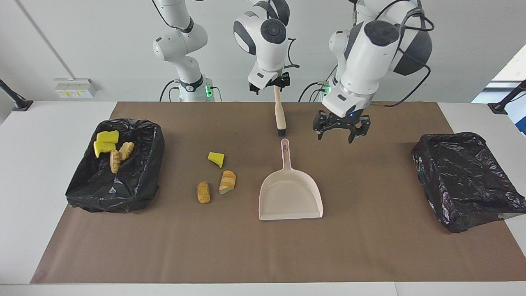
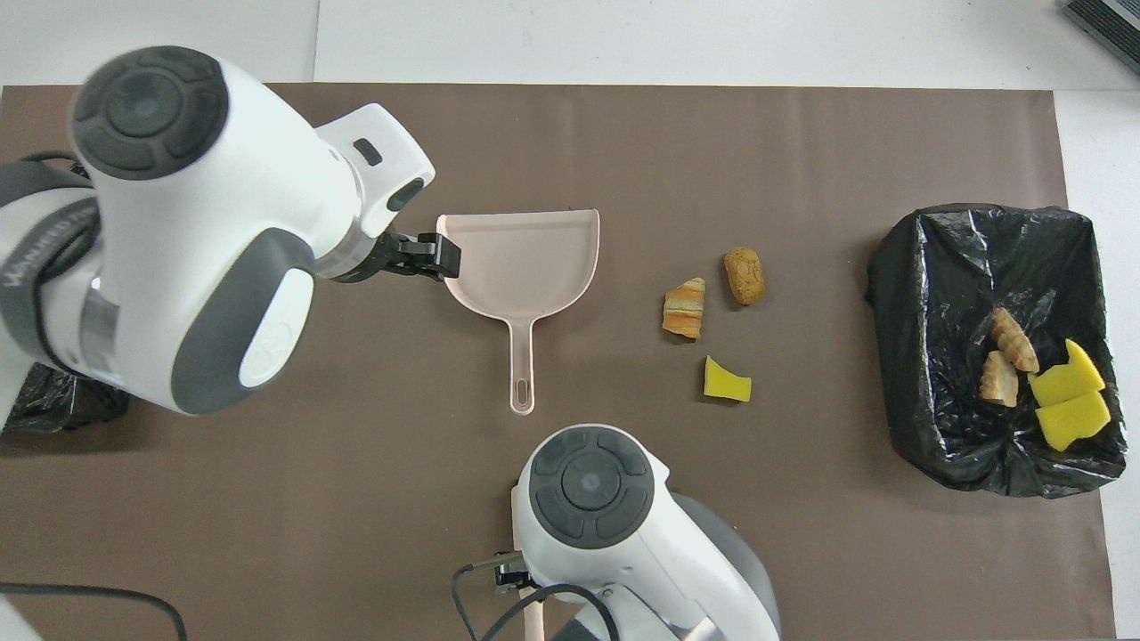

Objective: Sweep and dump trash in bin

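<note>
**Beige dustpan lies flat, brush lies beyond its handle**

Beige plastic, the dustpan lies flat on the brown mat in the middle of the counter, its handle pointing toward the robots and its mouth away from them.

The right pincer is raised over the mat just past the dustpan's handle tip. It is open above the brush, which lies on the mat with its dark end toward the handle tip and clear of it.

The left pincer hovers high beside the dustpan's body, toward the left arm's end, its fingers apart and holding nothing.

Three pieces of trash lie on the mat beside the dustpan, toward the right arm's end: a yellow wedge level with the handle, an orange-striped piece just beside the pan's body, and a brown nugget next to that one, a little farther from the dustpan.

Well apart from the dustpan at the right arm's end sits a bin lined with black plastic, holding four more scraps: two yellow wedges and two tan ridged pieces. A second black-lined bin sits at the left arm's end.
</note>
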`<move>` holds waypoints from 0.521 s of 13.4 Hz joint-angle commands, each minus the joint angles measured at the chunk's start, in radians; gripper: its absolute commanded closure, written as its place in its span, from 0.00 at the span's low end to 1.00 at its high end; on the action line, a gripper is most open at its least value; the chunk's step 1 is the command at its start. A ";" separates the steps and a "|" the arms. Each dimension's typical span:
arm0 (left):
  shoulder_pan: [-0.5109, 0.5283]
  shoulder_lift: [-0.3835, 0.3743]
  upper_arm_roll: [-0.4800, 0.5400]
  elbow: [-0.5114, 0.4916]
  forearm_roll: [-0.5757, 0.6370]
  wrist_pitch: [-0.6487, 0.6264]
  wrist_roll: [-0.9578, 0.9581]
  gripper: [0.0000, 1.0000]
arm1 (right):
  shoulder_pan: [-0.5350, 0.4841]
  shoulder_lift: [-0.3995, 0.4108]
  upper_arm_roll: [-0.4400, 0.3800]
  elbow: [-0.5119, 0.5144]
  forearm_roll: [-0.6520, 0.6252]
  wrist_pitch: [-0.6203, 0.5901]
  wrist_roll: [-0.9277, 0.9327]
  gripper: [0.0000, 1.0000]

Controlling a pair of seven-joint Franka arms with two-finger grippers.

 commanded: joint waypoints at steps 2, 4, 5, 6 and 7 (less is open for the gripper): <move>-0.118 0.066 0.014 -0.134 0.041 0.194 -0.159 0.00 | 0.098 -0.092 -0.002 -0.192 0.062 0.169 0.076 0.00; -0.147 0.078 0.014 -0.203 0.040 0.312 -0.202 0.00 | 0.158 -0.084 -0.002 -0.262 0.062 0.262 0.136 0.00; -0.157 0.086 0.014 -0.223 0.040 0.339 -0.210 0.00 | 0.175 -0.086 -0.002 -0.285 0.062 0.278 0.139 0.00; -0.170 0.100 0.014 -0.237 0.040 0.351 -0.216 0.00 | 0.189 -0.081 -0.002 -0.299 0.064 0.301 0.144 0.00; -0.181 0.116 0.015 -0.239 0.041 0.360 -0.216 0.00 | 0.221 -0.063 -0.002 -0.319 0.069 0.348 0.174 0.00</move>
